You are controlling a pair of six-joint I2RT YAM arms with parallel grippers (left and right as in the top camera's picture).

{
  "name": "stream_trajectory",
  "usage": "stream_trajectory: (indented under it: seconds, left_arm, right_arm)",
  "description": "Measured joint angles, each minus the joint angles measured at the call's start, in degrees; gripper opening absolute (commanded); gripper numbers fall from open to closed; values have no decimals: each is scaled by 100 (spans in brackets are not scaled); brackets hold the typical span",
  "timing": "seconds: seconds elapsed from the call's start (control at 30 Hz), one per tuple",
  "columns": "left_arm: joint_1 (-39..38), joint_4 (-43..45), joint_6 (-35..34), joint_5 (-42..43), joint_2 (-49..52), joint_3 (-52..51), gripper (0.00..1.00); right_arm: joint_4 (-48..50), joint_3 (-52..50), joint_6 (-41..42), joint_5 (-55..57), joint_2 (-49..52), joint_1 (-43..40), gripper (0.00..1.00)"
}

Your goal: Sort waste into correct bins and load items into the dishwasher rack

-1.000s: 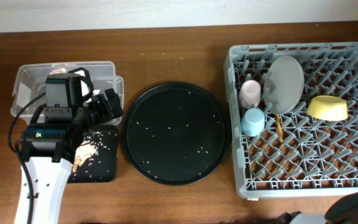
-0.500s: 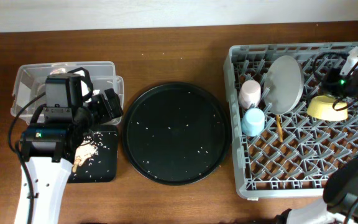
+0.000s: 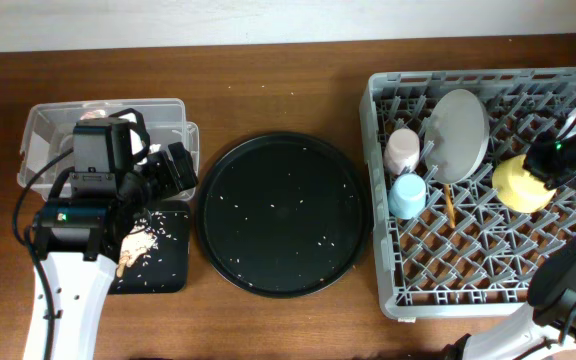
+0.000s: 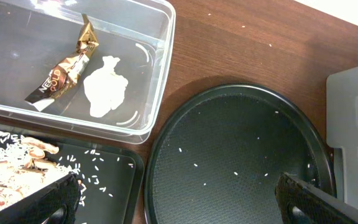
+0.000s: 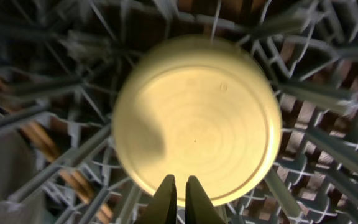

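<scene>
The grey dishwasher rack (image 3: 488,275) holds a pink cup (image 3: 403,150), a light-blue cup (image 3: 408,195), a grey plate (image 3: 458,135), chopsticks (image 3: 448,206) and a yellow bowl (image 3: 521,186). My right gripper (image 3: 551,160) is at the bowl's far right edge. In the right wrist view its fingers (image 5: 180,186) are shut, in front of the underside of the bowl (image 5: 197,124). My left gripper (image 4: 179,205) is open and empty above the bins. The clear box (image 4: 160,74) holds a gold wrapper (image 4: 67,68) and a white paper ball (image 4: 106,87). The black tray (image 4: 114,183) holds food scraps (image 4: 11,168).
A large round black tray (image 3: 283,212) with scattered rice grains lies between the bins and the rack. The left arm's body covers part of the clear box (image 3: 48,125) and the black tray (image 3: 163,262). Rack pegs (image 5: 328,168) surround the bowl.
My right arm came in from the right edge and moved down to the yellow bowl. The bowl has turned so its round base faces up. The left arm has not moved.
</scene>
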Motion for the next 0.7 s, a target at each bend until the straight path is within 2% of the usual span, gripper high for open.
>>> stream_trajectory:
  seconds: [0.07,0.1,0.13,0.3,0.33,0.37,0.5,0.7]
  left_arm:
    - [0,0,0,0,0,0,100]
    - [0,0,0,0,0,0,100]
    - [0,0,0,-2,0,0,100]
    - [0,0,0,-2,0,0,100]
    - [0,0,0,-2,0,0,100]
    - [0,0,0,-2,0,0,100]
    - [0,0,0,-2,0,0,100]
    - [0,0,0,-2,0,0,100]
  right_arm:
    - [-249,310,2,-286,-63,0,36]
    - [-435,490,-15,-487,-96,0,48]
    - [-671,710,-2,-763,-122,0,54]
    - [-1521,1705,-317,-2055,-299,0,73]
    - [-1711,1902,-522,-2376,-317,7,83]
    - [-1860,2083,-704,-2723,-372,33,98]
    - [-2041,2406,-1226,-3191,-671,501,98]
    - [-2079,2413,-1399,-2688,-791,1829,98]
